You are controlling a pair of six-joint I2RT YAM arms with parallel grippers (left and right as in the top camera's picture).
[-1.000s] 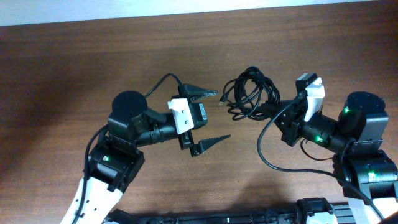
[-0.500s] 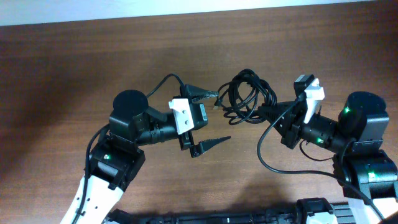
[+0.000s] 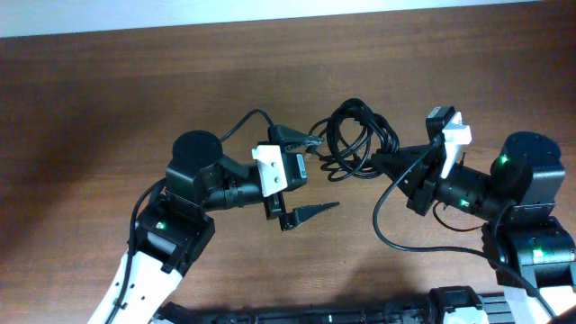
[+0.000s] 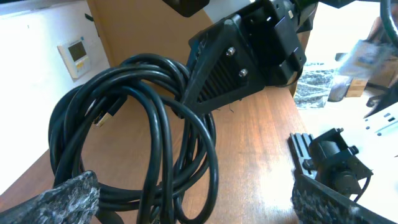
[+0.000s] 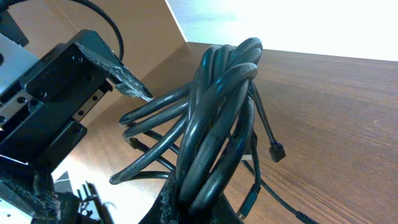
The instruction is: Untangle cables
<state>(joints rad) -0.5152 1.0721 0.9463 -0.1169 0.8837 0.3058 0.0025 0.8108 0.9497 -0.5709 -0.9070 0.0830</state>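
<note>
The cables [image 3: 355, 139] hang as one knotted bundle of black loops, held up off the wooden table [image 3: 135, 90], with a small plug end [image 5: 277, 151] dangling free. On the bundle's right side, the right gripper [image 3: 382, 164] is clamped tight on several strands and carries the whole bundle. To the bundle's left, the left gripper [image 3: 328, 173] has its jaws spread fully wide and grips nothing; one finger [image 3: 295, 136] lies right at the outer loops, though whether it touches them cannot be told.
</note>
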